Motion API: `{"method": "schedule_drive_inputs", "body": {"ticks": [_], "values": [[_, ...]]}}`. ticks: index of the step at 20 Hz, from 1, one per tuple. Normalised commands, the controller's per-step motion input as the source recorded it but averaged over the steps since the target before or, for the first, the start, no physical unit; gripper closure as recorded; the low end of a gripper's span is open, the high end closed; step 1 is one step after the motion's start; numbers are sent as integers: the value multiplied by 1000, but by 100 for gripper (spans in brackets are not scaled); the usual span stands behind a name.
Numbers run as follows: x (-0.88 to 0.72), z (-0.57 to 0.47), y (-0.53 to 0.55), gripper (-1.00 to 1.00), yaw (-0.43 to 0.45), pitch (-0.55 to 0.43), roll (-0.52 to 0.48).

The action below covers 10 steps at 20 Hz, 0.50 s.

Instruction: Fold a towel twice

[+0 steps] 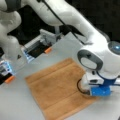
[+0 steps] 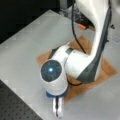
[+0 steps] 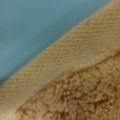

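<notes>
In the wrist view, the towel is seen at very close range: fluffy tan terry at the bottom right, a flat woven hem band running diagonally across, and the blue-grey counter beyond it at the top left. No fingers are shown there. In both front views the towel is seen lying flat and unfolded on the counter, with band stripes near two edges. The tool is lowered onto the towel's edge at a front view's right, largely hidden by the wrist housing; whether it is released or clenched cannot be told. In a front view the arm covers most of the towel. Orange-tipped fixtures are seen farther back.
</notes>
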Motion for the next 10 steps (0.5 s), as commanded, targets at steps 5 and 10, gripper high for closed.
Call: {"method": "schedule_drive_inputs", "body": {"ticks": [5, 10], "values": [[270, -39, 157, -100, -8, 111, -206], [251, -73, 64, 100, 15, 84, -209]]}}
